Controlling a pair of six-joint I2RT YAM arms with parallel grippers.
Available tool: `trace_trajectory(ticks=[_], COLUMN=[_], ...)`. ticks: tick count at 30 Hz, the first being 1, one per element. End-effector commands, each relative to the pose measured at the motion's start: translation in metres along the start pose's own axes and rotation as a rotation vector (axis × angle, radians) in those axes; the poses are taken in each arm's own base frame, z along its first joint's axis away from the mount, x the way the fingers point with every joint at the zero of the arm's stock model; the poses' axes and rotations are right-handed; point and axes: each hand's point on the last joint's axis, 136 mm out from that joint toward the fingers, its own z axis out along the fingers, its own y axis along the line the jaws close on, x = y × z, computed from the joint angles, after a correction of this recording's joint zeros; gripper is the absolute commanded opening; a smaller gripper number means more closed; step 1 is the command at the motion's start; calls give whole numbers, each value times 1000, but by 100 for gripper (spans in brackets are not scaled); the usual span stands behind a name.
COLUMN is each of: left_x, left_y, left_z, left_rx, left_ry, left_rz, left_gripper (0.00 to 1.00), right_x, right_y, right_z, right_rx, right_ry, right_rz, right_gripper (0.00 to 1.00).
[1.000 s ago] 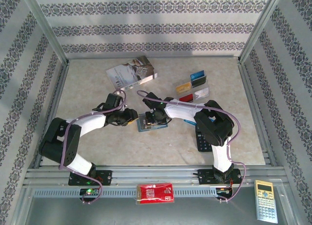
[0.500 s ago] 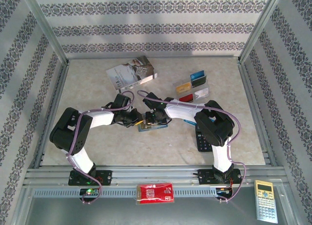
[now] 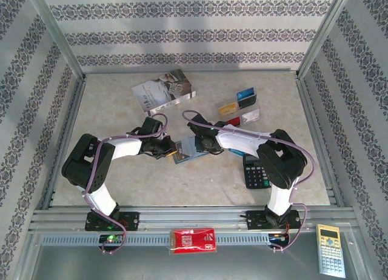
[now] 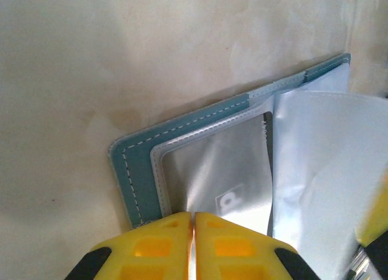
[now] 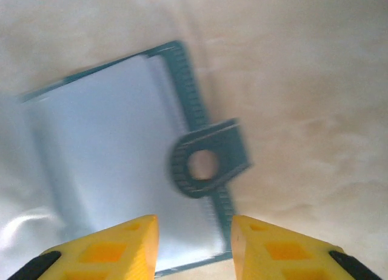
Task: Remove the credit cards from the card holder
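Patterned wallpaper walls [image 3: 194,34] closed in a beige marbled table [image 3: 121,183]. From the top camera, the card holder [image 3: 188,153] lay open near the table's middle, with the left gripper [image 3: 171,151] at its left edge and the right gripper [image 3: 203,143] at its far right corner. A book [image 3: 163,91] lay further back, several cards [image 3: 239,109] lay to its right, and a black calculator [image 3: 257,172] lay by the right arm. A red pack [image 3: 193,239] and a beige calculator [image 3: 330,250] sat in front of the arms' bases.

The left wrist camera brought out the teal cover's white stitching and the shiny sleeves [image 4: 218,171] inside it. The yellow fingers [image 4: 170,243] were pressed together at a sleeve's edge; whether they pinched it could not be told.

The right wrist camera, blurred, showed the holder's snap tab [image 5: 209,165], with the jaws spread apart above it.
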Motion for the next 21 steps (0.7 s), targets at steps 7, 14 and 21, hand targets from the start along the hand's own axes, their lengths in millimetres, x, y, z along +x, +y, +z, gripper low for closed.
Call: trace_trajectory(ticks=[7,14,21], left_x=[3,-1,-4], left_y=[-1,-27,-50], left_z=[-2,0,3], left_rx=[-24,75,114], left_ry=[39,51,53], left_rz=[15,25,64], left_gripper=[12,14,18], right_x=[-30,-27,-26], right_y=[-1,6,-4], right_z=[-50,-47,-46], right_rx=[-136,-184,-181], right_ry=[-163,-143,-151], right_rz=[33,49,92], right_gripper=[38,37,37])
